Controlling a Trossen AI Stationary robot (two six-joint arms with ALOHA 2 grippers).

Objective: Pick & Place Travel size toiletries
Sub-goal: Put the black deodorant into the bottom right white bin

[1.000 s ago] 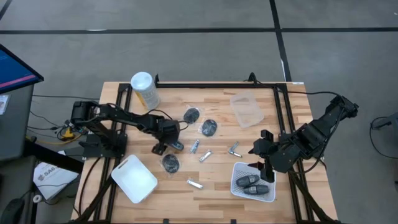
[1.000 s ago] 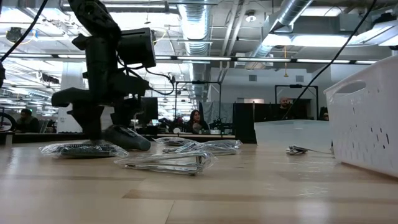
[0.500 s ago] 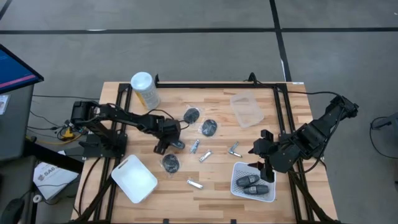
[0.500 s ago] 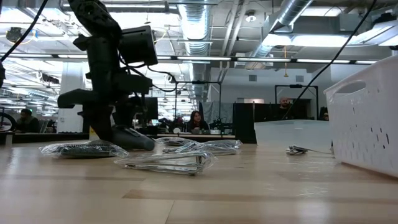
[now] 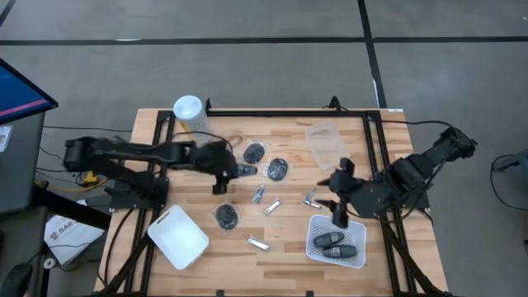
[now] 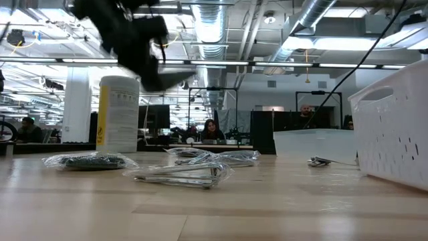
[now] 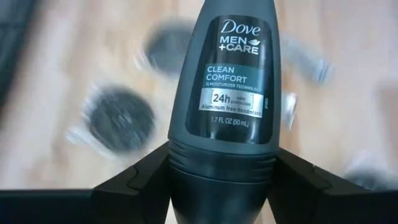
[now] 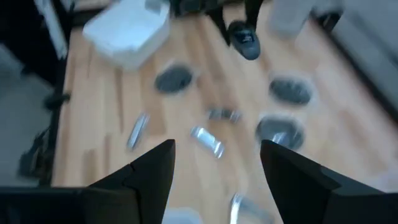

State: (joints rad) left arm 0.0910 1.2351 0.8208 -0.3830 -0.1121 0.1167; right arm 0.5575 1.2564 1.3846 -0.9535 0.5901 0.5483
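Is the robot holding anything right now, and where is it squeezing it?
Yes. The left gripper holds a dark grey Dove deodorant, pinched at its lower end near the cap. The right gripper is open and holds nothing.

Grey concrete floor (image 5: 272,74) with dark seams surrounds the wooden table (image 5: 289,132). Beyond it, ceiling ducts (image 6: 214,30), strip lights (image 6: 267,64), and seated people (image 6: 210,130).

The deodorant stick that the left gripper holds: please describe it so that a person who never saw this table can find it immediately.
Look at the wooden table from above and follow the left arm to the left gripper. Its fingers are shut on a dark grey deodorant stick lifted above the table. Unlike the two similar capsules in the white basket, it is in the air, and its label reads Dove Men+Care Clean Comfort.
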